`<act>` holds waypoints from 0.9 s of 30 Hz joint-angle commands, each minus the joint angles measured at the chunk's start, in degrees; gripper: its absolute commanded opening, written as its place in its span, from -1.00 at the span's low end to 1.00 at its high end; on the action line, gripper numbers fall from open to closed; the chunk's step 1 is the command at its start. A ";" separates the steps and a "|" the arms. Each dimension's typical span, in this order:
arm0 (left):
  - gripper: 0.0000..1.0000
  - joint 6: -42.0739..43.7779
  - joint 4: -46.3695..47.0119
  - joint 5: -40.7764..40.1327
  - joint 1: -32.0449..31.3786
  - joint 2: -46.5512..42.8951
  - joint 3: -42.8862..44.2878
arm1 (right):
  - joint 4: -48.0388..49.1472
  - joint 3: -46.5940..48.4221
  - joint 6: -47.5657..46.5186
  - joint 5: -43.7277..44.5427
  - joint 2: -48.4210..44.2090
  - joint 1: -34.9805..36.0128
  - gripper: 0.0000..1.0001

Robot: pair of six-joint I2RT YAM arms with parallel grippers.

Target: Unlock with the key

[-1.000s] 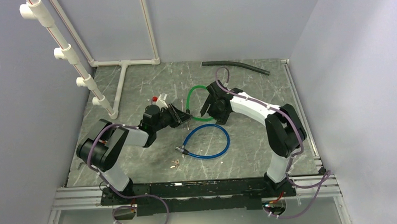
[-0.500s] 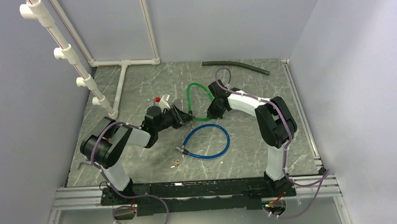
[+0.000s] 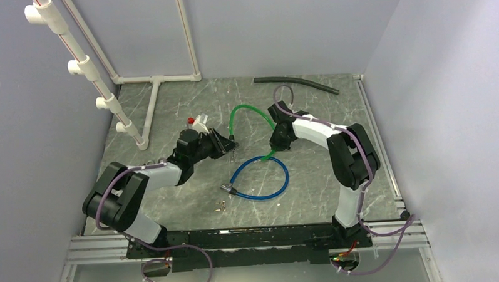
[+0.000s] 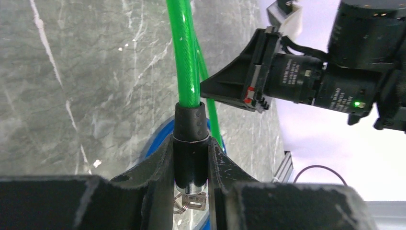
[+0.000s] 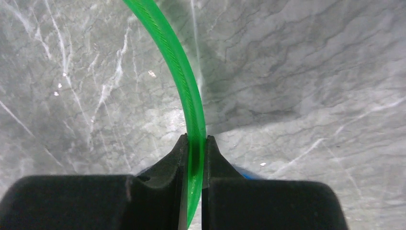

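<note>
- Your left gripper [image 4: 190, 147] is closed hard on the black cylindrical lock barrel [image 4: 190, 124] of the green plastic-coated cable [image 4: 184, 52]. The barrel stands upright between its fingers, with the cable rising out of the end farthest from the wrist.
- A small metal key [image 4: 192, 201] on a ring shows at the barrel's near end, just under the fingers. It looks seated in the keyway, but the wrist view cannot confirm how deep.
- Your right gripper [image 5: 193, 143] is pinched tight on the green cable further along, with the strand curving away ahead of its fingertips.
- In the overhead view a short green stretch pokes out beyond the right gripper towards the blue looped cable lock [image 3: 261, 178]. That looks like the freed end.
- I judge that both grips are set and the key is in place. The cable's other end appears to be already unlocked and pulled clear of the barrel.
- A second small bunch of keys [image 3: 221, 206] lies loose on the grey marbled table [image 3: 170, 106], well apart from both grippers.
</note>
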 commanded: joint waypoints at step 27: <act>-1.00 19.48 -38.10 -19.97 5.60 3.94 21.30 | 3.66 26.19 -63.87 24.75 16.52 -7.83 -1.00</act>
